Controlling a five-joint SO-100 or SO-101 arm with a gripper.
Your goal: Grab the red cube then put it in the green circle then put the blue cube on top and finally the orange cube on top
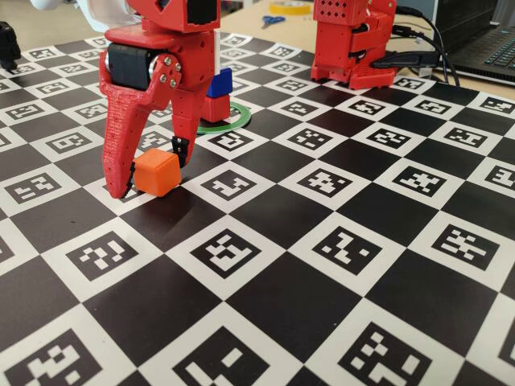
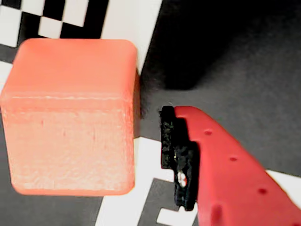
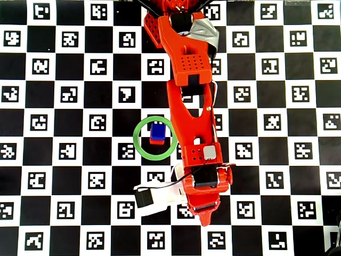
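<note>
The orange cube (image 1: 155, 173) rests on the checkered mat, between the two fingers of my red gripper (image 1: 151, 175). The gripper is open and reaches down to the mat. In the wrist view the orange cube (image 2: 70, 117) fills the left side, and a narrow gap separates it from the black pad (image 2: 175, 141) on the right; the other finger is out of frame. Behind the arm, the blue cube (image 1: 219, 83) sits on the red cube (image 1: 214, 106) inside the green circle (image 1: 237, 121). From overhead, the blue cube (image 3: 157, 129) and red cube (image 3: 156, 141) lie within the green circle (image 3: 139, 146); my arm hides the orange cube.
The arm's red base (image 1: 354, 40) stands at the back of the marker-printed mat (image 1: 322, 265). Black cables (image 1: 418, 56) and a laptop (image 1: 491, 40) lie at the back right. Scissors (image 1: 272, 20) and a yellow tape roll (image 1: 291, 6) sit on the table beyond.
</note>
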